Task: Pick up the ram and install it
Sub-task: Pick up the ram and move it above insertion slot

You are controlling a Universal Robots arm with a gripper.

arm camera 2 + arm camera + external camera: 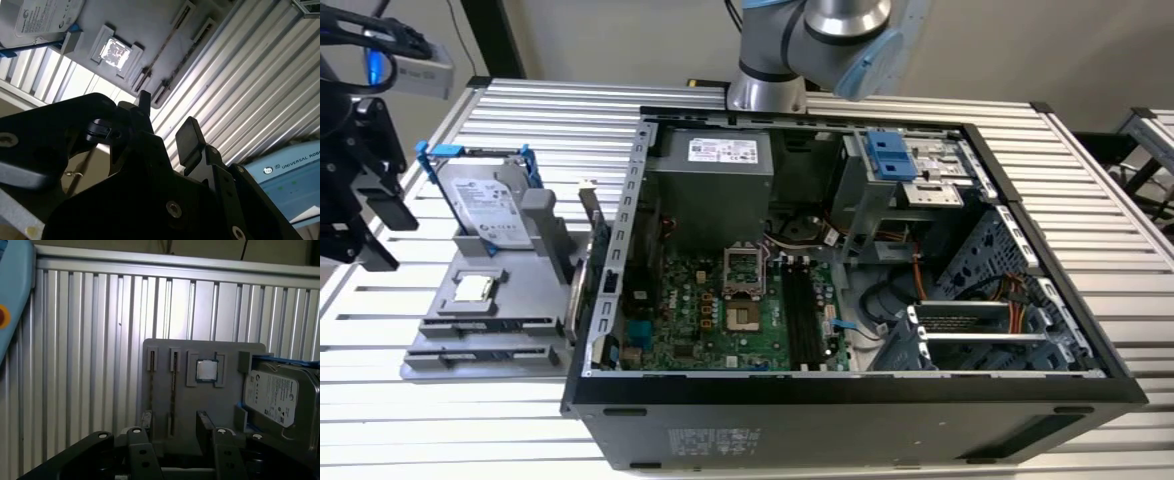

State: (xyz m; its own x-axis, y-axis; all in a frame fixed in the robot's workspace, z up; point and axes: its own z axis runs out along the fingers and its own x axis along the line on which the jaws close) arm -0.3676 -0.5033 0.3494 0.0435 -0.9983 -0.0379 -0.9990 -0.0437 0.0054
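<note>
Barely started: my black gripper hangs wide open, empty, above the grey plastic tray, thin dark ram stick slotted along its edge.

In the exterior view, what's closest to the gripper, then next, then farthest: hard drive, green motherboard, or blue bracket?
1. Hard drive, on the grey stand beside the gripper.
2. Motherboard, inside the case, middle.
3. Blue bracket, far side, toward the exterior view's right.
</note>
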